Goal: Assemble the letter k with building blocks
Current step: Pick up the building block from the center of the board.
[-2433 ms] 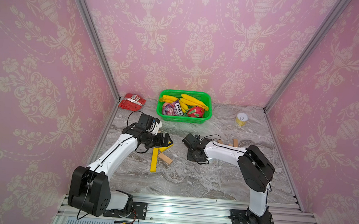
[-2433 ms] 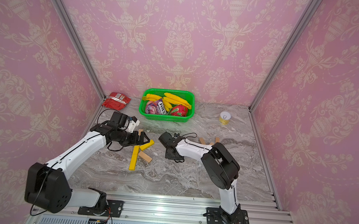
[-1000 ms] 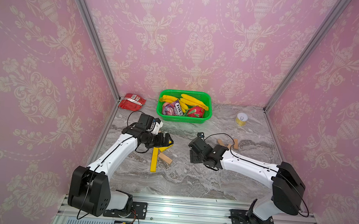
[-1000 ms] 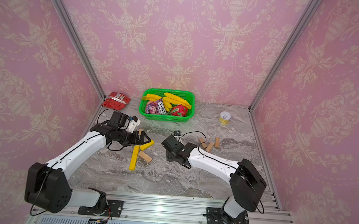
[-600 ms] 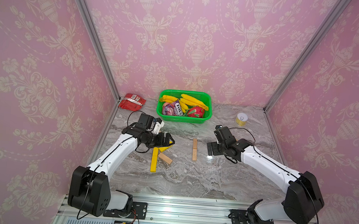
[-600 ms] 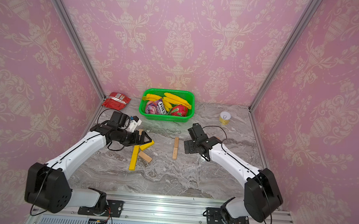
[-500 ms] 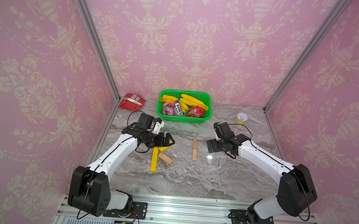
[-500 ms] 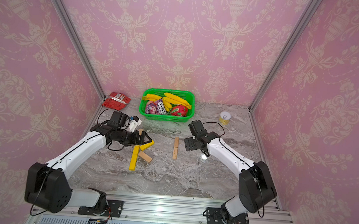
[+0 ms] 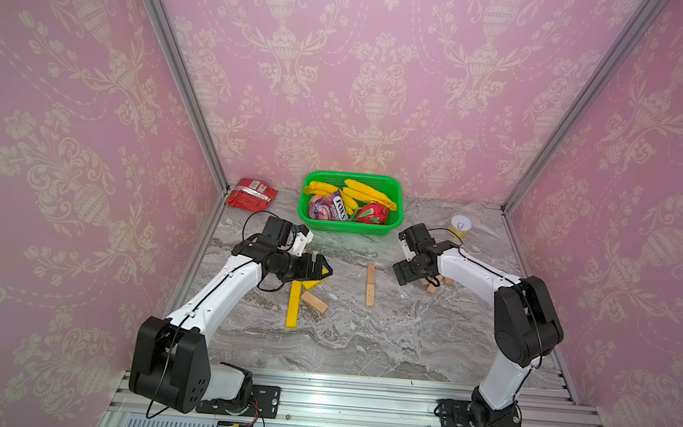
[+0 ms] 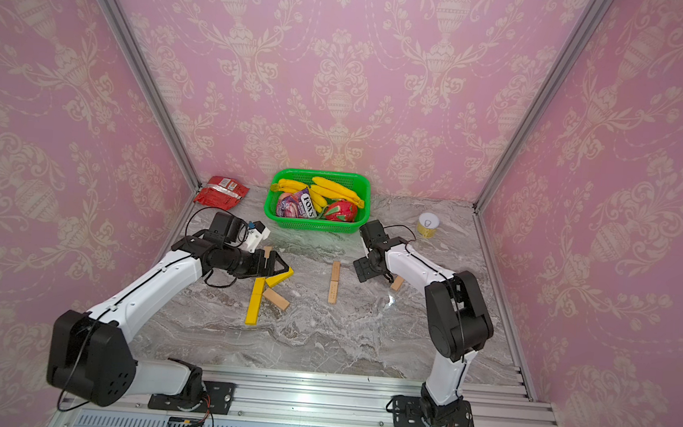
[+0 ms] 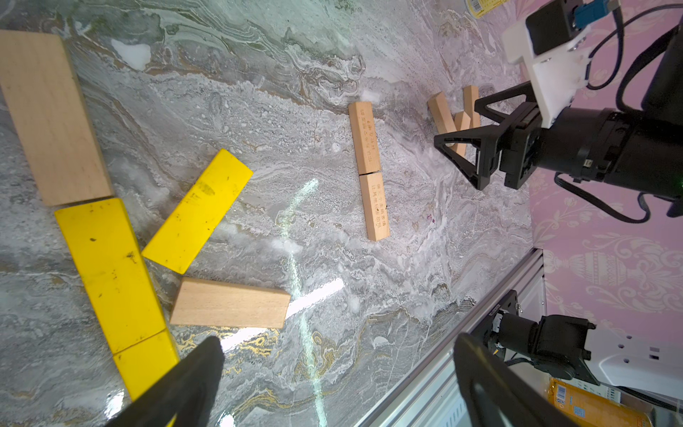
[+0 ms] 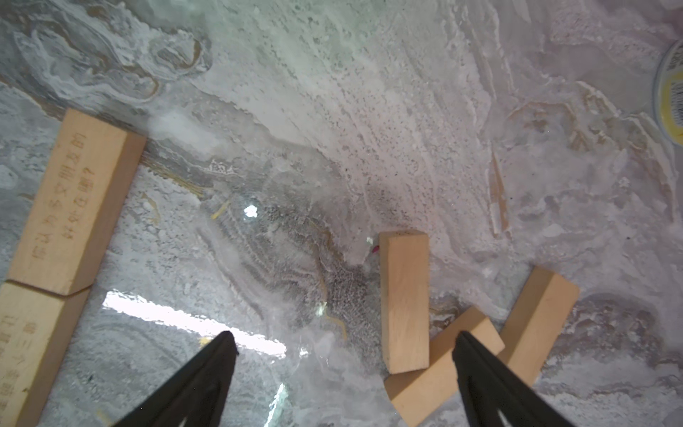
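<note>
the right tool [image 12: 343, 338], wide and empty, has swung back from the middle of the table [image 9: 363, 341], leaving a two-block wooden stem [image 9: 370, 285] there, and hovers over three loose wood blocks [image 12: 404, 295]. the left tool [image 9: 318, 269], wide open, hangs above the complete-looking yellow-and-wood k [image 9: 294, 302]. the second k likely needs those three.

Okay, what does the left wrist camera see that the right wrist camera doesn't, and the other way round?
Only the left wrist view shows the yellow-and-wood K and the right gripper from outside, its fingers open and empty. Only the right wrist view shows how the three loose wood blocks lie: one slantwise, touching another's end. Both show the two engraved wood blocks laid end to end on the marble table, and at least part of the loose pile.
</note>
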You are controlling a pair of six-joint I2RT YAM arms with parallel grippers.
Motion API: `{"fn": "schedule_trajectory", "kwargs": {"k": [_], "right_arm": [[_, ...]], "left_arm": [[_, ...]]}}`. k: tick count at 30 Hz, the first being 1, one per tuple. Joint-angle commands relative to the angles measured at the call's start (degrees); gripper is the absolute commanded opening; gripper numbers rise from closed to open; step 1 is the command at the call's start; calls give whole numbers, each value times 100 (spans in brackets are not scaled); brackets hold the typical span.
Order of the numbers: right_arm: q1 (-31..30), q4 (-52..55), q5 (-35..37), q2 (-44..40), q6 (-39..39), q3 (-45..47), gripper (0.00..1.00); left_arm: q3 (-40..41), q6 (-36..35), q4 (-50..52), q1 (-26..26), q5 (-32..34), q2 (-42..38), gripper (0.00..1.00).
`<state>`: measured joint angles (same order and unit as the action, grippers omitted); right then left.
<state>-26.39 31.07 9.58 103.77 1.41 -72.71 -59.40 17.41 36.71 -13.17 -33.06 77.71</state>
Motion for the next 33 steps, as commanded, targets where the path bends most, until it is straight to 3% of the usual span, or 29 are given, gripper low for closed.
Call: {"fn": "schedule_trajectory", "kwargs": {"k": [1,10,33], "right_arm": [[145,45,-155,-18,112,-169,93],[738,122,-1224,171,114,-134,79],[890,409,-1067,688,255,-324,62]], "left_arm": [[-11,-189,29,60,-3,43,99],[-15,-220,47,60,46,42,99],[-19,-231,95,56,186,-37,99]]}}
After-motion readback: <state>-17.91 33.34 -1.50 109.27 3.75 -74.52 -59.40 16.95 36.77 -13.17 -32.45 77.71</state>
